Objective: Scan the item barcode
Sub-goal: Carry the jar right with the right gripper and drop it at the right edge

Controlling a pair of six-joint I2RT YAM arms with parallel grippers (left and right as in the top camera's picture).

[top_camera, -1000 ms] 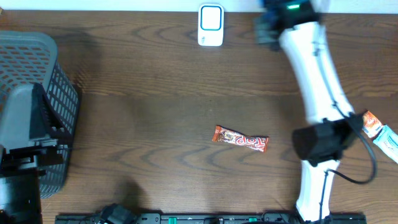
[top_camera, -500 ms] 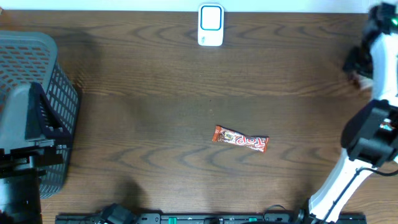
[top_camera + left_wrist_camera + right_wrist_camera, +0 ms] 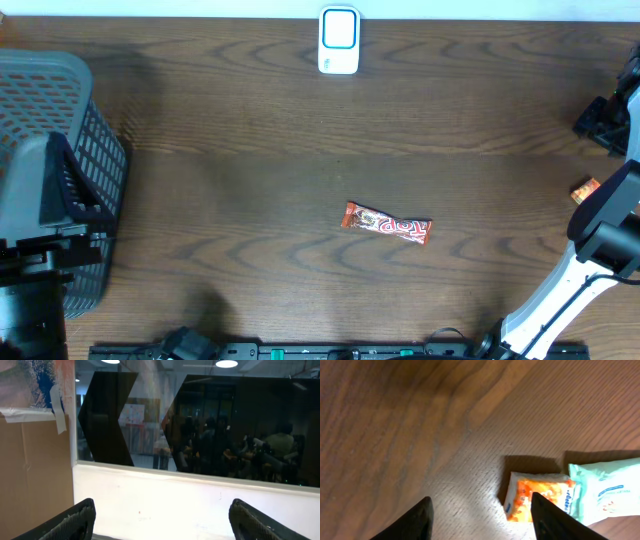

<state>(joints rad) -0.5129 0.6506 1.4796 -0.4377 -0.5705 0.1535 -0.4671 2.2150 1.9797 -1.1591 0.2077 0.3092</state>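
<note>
Right jaws part open, empty, over orange packet (image 3: 540, 497) at right edge of desk (image 3: 250, 150); mint packet (image 3: 605, 492) just beside. Left jaws wide, empty. Risk: off-centre close pinches both, or skids packet away

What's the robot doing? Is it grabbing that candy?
Not right now, nothing is being held. The right gripper hangs open above the table, close to an orange packet and a pale green packet. The candy bar lies alone in the middle, and the white scanner sits at the far edge. The left gripper is open and empty too.
</note>
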